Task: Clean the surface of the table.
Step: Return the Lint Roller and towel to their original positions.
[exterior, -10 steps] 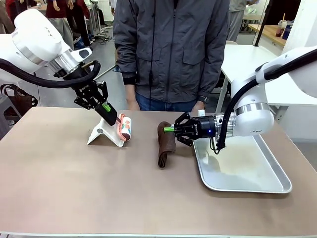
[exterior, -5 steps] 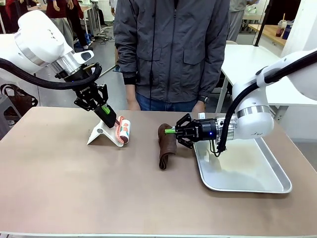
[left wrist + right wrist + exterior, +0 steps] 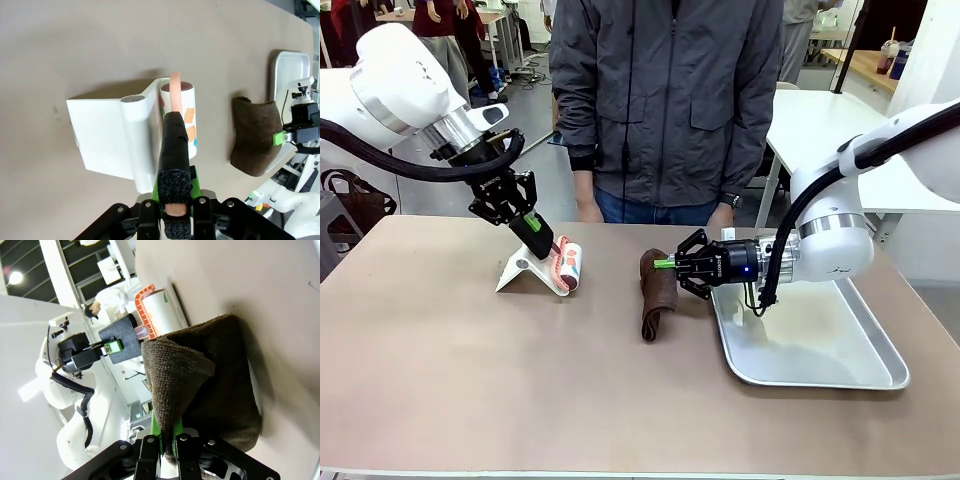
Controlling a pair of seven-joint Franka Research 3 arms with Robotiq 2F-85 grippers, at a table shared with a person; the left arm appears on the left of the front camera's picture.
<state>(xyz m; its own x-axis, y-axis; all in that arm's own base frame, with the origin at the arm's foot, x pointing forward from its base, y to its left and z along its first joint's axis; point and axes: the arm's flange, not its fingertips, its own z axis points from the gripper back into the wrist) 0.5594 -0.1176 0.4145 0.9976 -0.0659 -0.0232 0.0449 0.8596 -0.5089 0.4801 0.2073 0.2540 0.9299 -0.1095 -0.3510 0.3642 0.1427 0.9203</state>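
While the brown-topped bench (image 3: 470, 380) spans the whole foreground, a lint roller (image 3: 570, 262) is pinched by its handle in the left end effector (image 3: 542, 245), over a white stand (image 3: 532, 272) at left-centre. A folded brown cloth (image 3: 657, 292) is clamped at its top edge by the right end effector (image 3: 663, 263), its lower part lying on the bench just beside a metal tray (image 3: 880, 360). A person in a grey jacket (image 3: 665, 100) is seen at the far edge.
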